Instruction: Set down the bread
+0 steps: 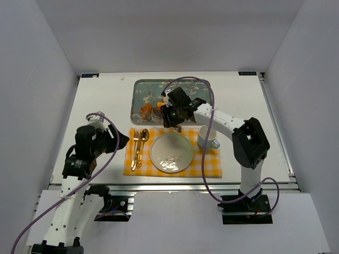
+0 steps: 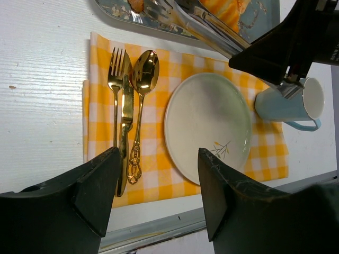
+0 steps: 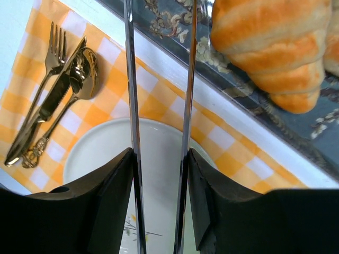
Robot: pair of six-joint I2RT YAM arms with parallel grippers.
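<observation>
The bread (image 1: 145, 110), a small reddish-brown bun, lies on the patterned tray (image 1: 196, 90) at its front left; only its edge (image 2: 136, 4) shows in the left wrist view. My right gripper (image 1: 170, 114) (image 3: 159, 154) is part open, holding metal tongs (image 3: 130, 79), whose arms stand apart and reach over the tray's edge; their tips are out of view. A golden ridged croissant (image 3: 270, 47) lies just right of the tongs. The white plate (image 1: 171, 152) (image 3: 95, 153) sits bare under the right gripper. My left gripper (image 1: 119, 140) (image 2: 159, 161) is open and empty, left of the placemat.
A yellow checked placemat (image 1: 212, 164) holds the plate, a gold fork, knife and spoon (image 1: 139, 145) (image 2: 127, 106) on its left, and a pale blue cup (image 1: 206, 137) (image 2: 288, 103) on its right. The table's front edge is just below the placemat.
</observation>
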